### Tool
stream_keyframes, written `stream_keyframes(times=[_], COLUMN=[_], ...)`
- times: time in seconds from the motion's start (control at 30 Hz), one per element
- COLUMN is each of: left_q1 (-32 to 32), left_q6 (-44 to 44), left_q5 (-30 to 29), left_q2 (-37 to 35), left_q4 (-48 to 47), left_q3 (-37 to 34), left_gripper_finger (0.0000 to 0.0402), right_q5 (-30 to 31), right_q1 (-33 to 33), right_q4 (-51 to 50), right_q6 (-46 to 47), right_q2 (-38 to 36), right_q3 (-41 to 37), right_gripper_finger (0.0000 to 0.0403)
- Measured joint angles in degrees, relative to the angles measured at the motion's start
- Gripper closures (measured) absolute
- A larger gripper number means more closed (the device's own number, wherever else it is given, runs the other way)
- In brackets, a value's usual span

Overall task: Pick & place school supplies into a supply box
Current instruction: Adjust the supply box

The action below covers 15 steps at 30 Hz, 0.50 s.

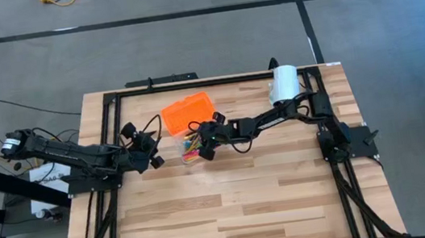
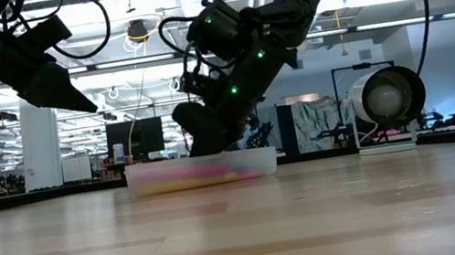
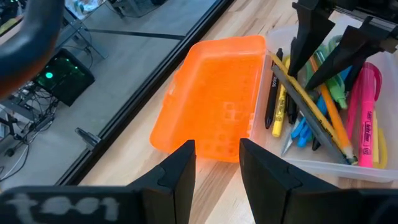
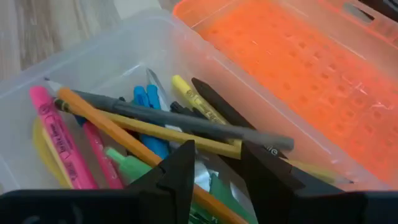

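Note:
The supply box lies open. Its clear base [image 1: 186, 150] holds several pens, pencils and highlighters [image 4: 124, 134], and its orange lid [image 1: 188, 111] is folded flat on the far side. My right gripper [image 1: 202, 148] is open, pointing down into the base [image 3: 323, 50], over a grey pencil [image 4: 186, 124] that lies across the others. My left gripper [image 3: 217, 168] is open and empty. It hangs above the table to the left of the box [image 1: 157, 148], facing the lid's end [image 3: 211, 106]. My right gripper reaches from above into the clear base with its fingers [image 3: 305, 43] open on either side of an orange pencil. Whether they touch any pen I cannot tell.
A white cylinder [image 1: 283, 84] lies on its side near the far right corner, beside the right arm's base. A black frame [image 1: 192, 83] runs along the table's far edge and down both sides. Bare wood [image 1: 231, 206] fills the near half.

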Motion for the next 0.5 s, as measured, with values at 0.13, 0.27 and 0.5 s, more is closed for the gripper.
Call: stream_keyframes(times=[0.13,0.27,0.5], left_q1=[0.0,0.0,0.0], left_q6=[0.0,0.0,0.0], left_q5=[0.1,0.3,0.3], left_q2=[0.0,0.0,0.0], left_q4=[0.0,0.0,0.0], left_q3=[0.0,0.0,0.0], left_gripper_finger=[0.0285,0.0285,0.0285], right_q5=[0.0,0.0,0.2], right_q1=[1.1,2.1,3.5], right_q4=[-0.5,-2.7,-6.1], right_q6=[-1.4,-1.5,-2.0], right_q2=[0.0,-0.1,-0.6], right_q3=[0.0,0.1,0.2], right_gripper_finger=[0.0278,0.0278,0.0278])
